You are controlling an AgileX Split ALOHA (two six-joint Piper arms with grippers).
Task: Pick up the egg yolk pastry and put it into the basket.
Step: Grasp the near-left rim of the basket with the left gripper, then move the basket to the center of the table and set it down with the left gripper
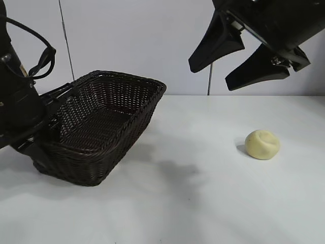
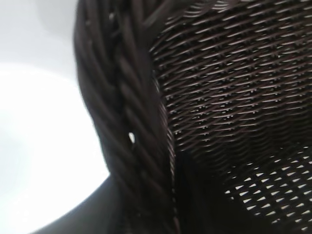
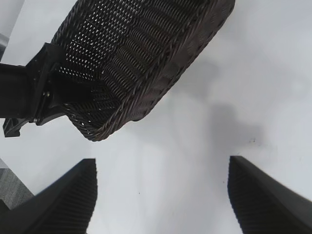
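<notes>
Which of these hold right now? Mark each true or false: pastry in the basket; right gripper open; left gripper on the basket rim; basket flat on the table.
1. The egg yolk pastry is in the basket. False: it lies on the table, apart from it.
2. The right gripper is open, high above the table. True.
3. The left gripper grips the basket's rim. True.
4. The basket sits flat. False: it is tilted, one side raised.

No lettering, label, brand or number appears legible on any surface; dim wicker close-ups may hide small marks.
</notes>
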